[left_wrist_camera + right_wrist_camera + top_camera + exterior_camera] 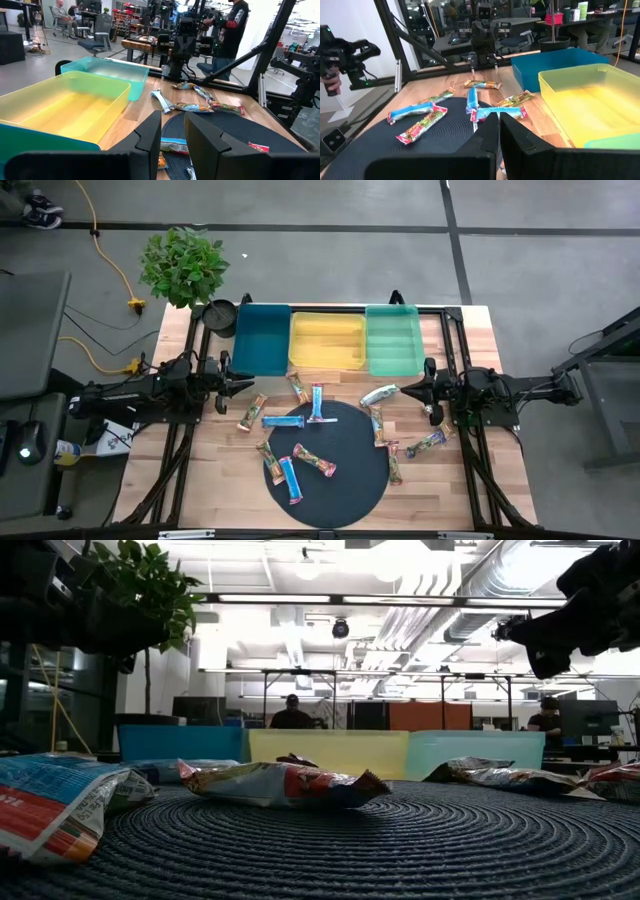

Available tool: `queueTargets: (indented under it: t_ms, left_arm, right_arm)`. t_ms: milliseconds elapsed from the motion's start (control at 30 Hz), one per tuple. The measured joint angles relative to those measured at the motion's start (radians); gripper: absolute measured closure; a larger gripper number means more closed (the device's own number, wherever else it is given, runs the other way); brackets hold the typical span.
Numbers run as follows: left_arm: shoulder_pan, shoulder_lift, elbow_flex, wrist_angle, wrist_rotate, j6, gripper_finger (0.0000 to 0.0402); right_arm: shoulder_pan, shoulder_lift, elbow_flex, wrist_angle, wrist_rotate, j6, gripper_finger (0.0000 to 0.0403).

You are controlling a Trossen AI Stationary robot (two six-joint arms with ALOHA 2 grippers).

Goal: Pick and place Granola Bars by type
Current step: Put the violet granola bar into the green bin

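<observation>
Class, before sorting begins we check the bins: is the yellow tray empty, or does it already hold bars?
Empty. The yellow tray shows only its bare floor from above and in both wrist views; the bars all lie on the mat and table.

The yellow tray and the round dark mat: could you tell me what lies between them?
In the high view, two granola bars lie on the bare wood between the yellow tray and the round dark mat.

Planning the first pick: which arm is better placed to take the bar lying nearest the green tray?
Right. The silvery bar lies just off the right gripper, below the green tray; the left gripper is far across.
</observation>
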Motion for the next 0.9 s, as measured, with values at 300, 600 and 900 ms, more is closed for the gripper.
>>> queueTargets:
  t_ms: [300,600,900]
  left_arm:
    - [0.000,0.000,0.000,-0.002,-0.014,0.000,0.0319]
    - [0.000,0.000,0.000,-0.005,-0.026,0.000,0.0319]
    - [0.000,0.000,0.000,-0.005,-0.027,0.000,0.0319]
  right_arm:
    - [0.000,0.000,0.001,0.010,0.000,-0.025,0.0402]
    - [0.000,0.000,0.002,0.013,0.035,-0.024,0.0402]
    - [0.000,0.000,0.003,0.013,0.055,0.030,0.0402]
